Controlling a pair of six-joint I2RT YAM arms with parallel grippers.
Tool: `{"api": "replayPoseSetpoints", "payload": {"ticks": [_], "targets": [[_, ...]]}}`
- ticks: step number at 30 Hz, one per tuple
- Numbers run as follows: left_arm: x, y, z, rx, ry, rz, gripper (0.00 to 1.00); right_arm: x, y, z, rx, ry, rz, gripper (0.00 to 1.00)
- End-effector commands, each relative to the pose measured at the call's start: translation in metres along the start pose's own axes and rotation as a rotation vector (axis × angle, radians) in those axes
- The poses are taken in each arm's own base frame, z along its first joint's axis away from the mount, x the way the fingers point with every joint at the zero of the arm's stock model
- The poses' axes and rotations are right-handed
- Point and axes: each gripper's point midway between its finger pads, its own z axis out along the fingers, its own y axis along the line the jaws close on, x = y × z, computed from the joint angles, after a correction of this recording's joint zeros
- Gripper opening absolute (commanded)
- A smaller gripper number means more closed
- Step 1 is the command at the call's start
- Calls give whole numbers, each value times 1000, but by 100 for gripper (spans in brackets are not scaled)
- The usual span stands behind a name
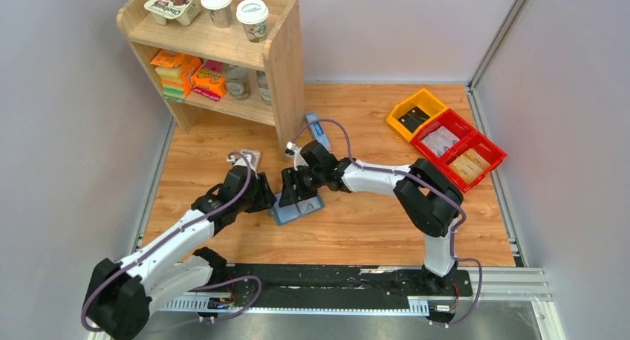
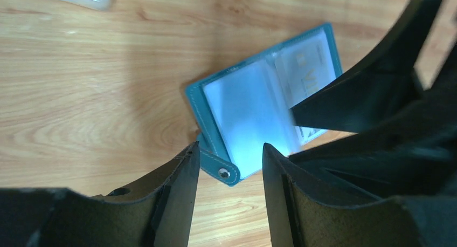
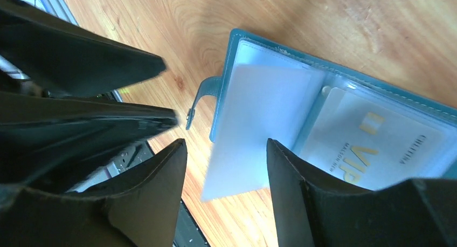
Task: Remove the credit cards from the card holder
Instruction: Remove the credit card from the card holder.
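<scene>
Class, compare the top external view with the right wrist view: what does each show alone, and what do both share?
Top view only: the wooden shelf with paper cups, and the red bin. Right wrist only: the VIP card with gold lettering in a clear sleeve, and a pale card or sleeve page sticking out past the edge. Both: the open teal card holder on the wooden table.

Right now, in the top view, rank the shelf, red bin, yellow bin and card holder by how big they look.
1. shelf
2. red bin
3. yellow bin
4. card holder, though it is partly covered, so its place against the yellow bin is unsure
</scene>
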Motion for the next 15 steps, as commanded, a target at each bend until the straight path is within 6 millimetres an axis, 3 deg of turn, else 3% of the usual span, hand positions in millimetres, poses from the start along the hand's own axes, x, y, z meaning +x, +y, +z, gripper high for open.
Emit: {"api": "replayPoseSetpoints", "payload": {"ticks": [1,9,15], "targets": [[-19,21,-20,-77,-163,-84,55,-5,14,15,-68,10,0,59],[-35,19,-41,-33,-281,-107,55,20,-17,43,2,97,98,59],[-39,1,-41,38,-264,-102,55,1,-6,30,8,37,47,56]]}}
